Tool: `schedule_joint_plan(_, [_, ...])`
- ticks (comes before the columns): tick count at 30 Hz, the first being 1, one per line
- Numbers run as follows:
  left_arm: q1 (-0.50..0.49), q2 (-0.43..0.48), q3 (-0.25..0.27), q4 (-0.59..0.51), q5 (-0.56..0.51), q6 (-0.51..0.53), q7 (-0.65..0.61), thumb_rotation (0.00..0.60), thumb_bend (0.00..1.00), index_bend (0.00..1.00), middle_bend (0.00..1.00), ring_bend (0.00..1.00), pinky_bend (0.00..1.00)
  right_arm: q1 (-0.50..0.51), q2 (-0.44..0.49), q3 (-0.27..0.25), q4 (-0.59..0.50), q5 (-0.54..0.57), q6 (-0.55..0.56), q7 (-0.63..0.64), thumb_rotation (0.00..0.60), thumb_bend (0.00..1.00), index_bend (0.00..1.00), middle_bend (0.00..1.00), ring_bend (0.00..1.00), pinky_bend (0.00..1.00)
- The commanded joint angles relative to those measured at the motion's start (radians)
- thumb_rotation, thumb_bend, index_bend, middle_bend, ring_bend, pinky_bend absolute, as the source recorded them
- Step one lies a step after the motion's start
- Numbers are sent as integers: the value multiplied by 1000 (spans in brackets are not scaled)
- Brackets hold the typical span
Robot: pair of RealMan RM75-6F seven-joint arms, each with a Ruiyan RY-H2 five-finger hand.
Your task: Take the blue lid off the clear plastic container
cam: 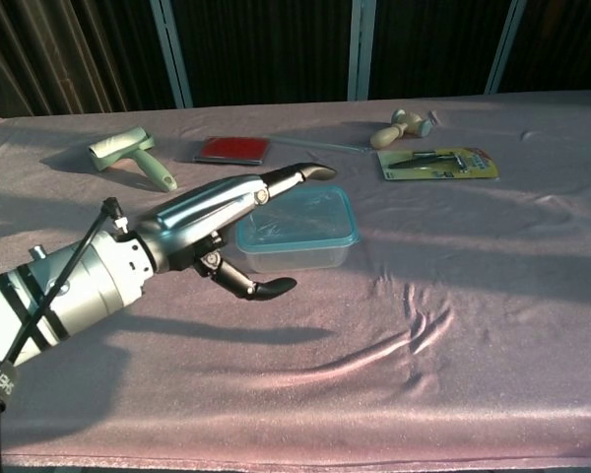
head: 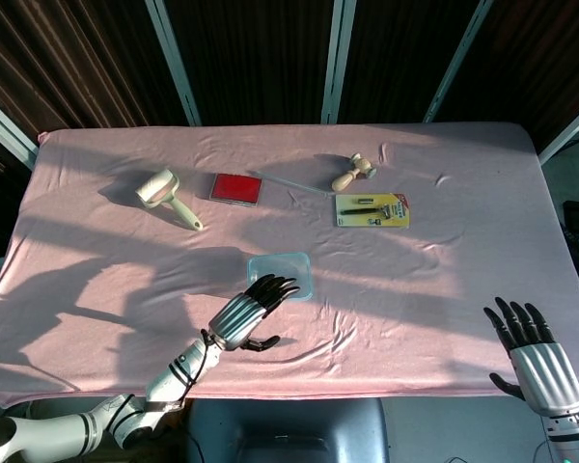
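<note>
The clear plastic container (cam: 305, 251) with its blue lid (head: 291, 266) on sits near the middle of the pink table. My left hand (head: 246, 313) reaches toward it from the near left, open, fingers stretched flat over the lid's near-left part; the chest view shows the same left hand (cam: 217, 222) above the container's left edge, thumb low beside it, holding nothing. Whether the fingers touch the lid is unclear. My right hand (head: 536, 352) hovers open at the near right corner, far from the container.
At the back lie a lint roller (head: 166, 196), a red pad (head: 235, 188), a thin clear rod (head: 289, 183), a wooden tool (head: 352, 172) and a carded packaged tool (head: 372, 209). The cloth is wrinkled (cam: 419, 330) to the container's near right.
</note>
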Motion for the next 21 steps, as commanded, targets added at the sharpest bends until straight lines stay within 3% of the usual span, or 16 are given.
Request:
schedule_joint_plan(1, [-46,-55,-33,65,-46,-23,33,600,268,0,0,0,0,-1,5,1,-1,4,3,9,600,182,0,0,0,0])
schedule_joint_plan(21, [-143,-137,-63,273,-192,-88,62,600,267,0,0,0,0,-2,31,-3,-2,7,6,55,600,182,0,0,0,0])
